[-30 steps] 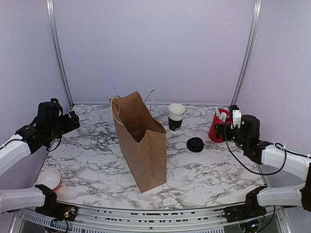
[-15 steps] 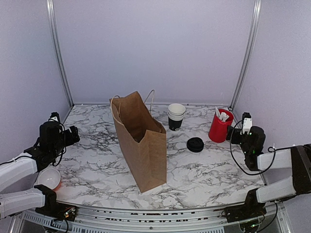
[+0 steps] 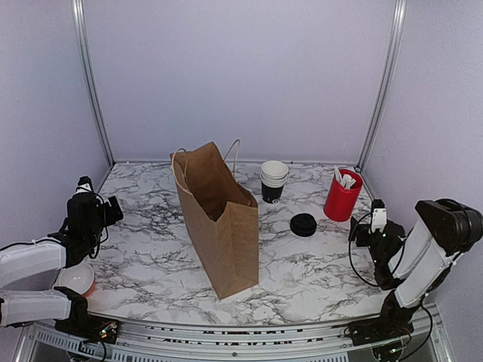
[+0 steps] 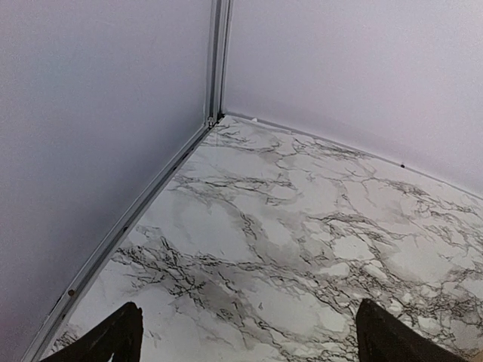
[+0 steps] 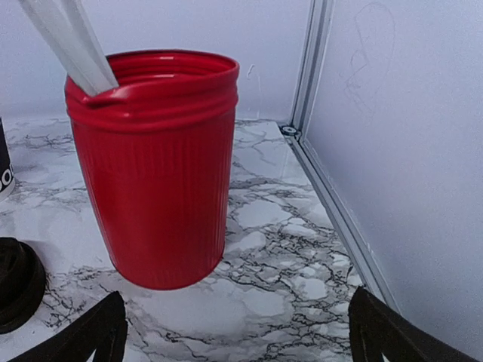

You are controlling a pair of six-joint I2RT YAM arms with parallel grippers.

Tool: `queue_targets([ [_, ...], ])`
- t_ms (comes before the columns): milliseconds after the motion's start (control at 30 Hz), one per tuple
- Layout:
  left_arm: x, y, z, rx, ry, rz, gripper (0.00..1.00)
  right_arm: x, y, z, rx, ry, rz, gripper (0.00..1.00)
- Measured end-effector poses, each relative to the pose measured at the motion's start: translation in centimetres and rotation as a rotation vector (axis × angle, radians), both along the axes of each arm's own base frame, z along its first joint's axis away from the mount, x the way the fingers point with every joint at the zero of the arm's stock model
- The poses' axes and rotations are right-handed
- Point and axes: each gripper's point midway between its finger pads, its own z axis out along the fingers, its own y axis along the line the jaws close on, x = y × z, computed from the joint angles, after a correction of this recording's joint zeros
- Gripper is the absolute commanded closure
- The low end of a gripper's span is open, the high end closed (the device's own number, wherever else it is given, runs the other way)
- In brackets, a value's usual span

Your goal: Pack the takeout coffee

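Observation:
No takeout coffee shows in any view; it is hidden or out of view. A brown paper bag point(image 3: 219, 219) stands open in the middle of the table. My left gripper point(image 3: 110, 209) hangs low at the table's left side, open, with only bare marble between its fingertips point(image 4: 113, 338). My right gripper point(image 3: 359, 228) sits low at the right, open and empty, facing the red cup point(image 5: 155, 166) a short way ahead without touching it.
A stack of lidless black cups point(image 3: 273, 181) stands behind the bag. A loose black lid point(image 3: 303, 225) lies on the marble, its edge at the left of the right wrist view point(image 5: 15, 283). The red cup point(image 3: 342, 195) holds white sachets. A white-lined bowl point(image 3: 76, 277) sits near left.
Both arms have drawn back and down toward the near edge. The right gripper has pulled away from the red cup. Both grippers stay open; nothing on the table moved.

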Motion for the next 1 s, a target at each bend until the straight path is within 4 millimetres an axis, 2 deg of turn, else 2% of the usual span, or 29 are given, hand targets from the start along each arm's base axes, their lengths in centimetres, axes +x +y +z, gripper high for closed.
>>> queue_targets([
  [67, 0.2, 0.3, -0.1, 0.014, -0.002, 0.019, 0.01, -0.8, 0.0, -1.0, -0.005, 0.032, 0.001, 0.01],
  [400, 1.3, 3.2, 0.0, 0.120, -0.057, 0.143, 0.01, -0.5, 0.0, -0.3, -0.026, 0.007, -0.008, 0.00],
  [567, 0.3, 4.9, -3.5, 0.188, -0.014, 0.175, 0.01, -0.5, -0.3, -0.1, -0.049, 0.003, -0.050, 0.00],
  [633, 0.8, 4.7, -3.9, 0.212, -0.015, 0.160, 0.01, -0.4, -0.3, 0.1, -0.058, -0.002, -0.062, 0.00],
  [733, 1.6, 4.4, -3.3, 0.230, -0.072, 0.142, 0.01, -0.1, -0.4, 0.5, -0.064, -0.014, -0.074, 0.00],
  [900, 2.0, 4.2, -3.0, 0.234, -0.121, 0.108, 0.01, 2.3, -0.9, 3.3, -0.048, -0.098, -0.117, 0.00],
  [1000, 2.6, 4.3, -2.5, 0.216, -0.144, 0.080, 0.01, 2.6, -0.8, 3.8, -0.046, -0.113, -0.114, 0.00],
])
